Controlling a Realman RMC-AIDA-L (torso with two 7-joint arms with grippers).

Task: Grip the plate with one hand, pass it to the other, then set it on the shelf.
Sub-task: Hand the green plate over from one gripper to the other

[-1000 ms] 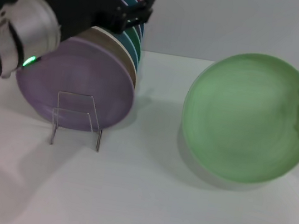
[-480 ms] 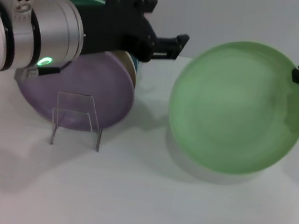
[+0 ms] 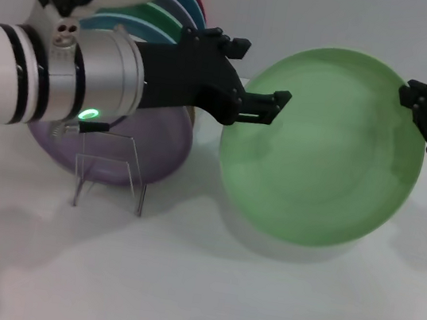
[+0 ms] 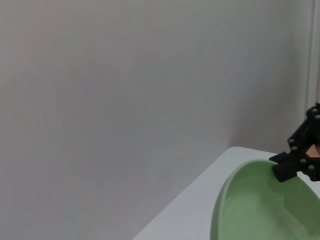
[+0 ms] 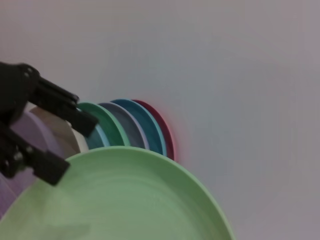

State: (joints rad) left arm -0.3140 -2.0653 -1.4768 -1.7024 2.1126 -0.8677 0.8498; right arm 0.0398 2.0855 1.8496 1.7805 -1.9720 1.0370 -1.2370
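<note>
Right gripper (image 3: pixel 417 100) is pinching the stiff, slick-looking light-green plate (image 3: pixel 324 148) by its rim while the spread-fingered left gripper (image 3: pixel 273 109) is lining up on the opposite edge.

My left gripper (image 3: pixel 273 109) covers part of the plate's (image 3: pixel 334 158) near rim, so I cannot tell if my fingers touch it. My arm hides most of the stacked plates (image 3: pixel 166 16) and the purple plate's (image 3: pixel 160 140) upper half. My right gripper (image 3: pixel 419 102) runs off the picture's edge. In my left wrist view the plate is cut off.
</note>
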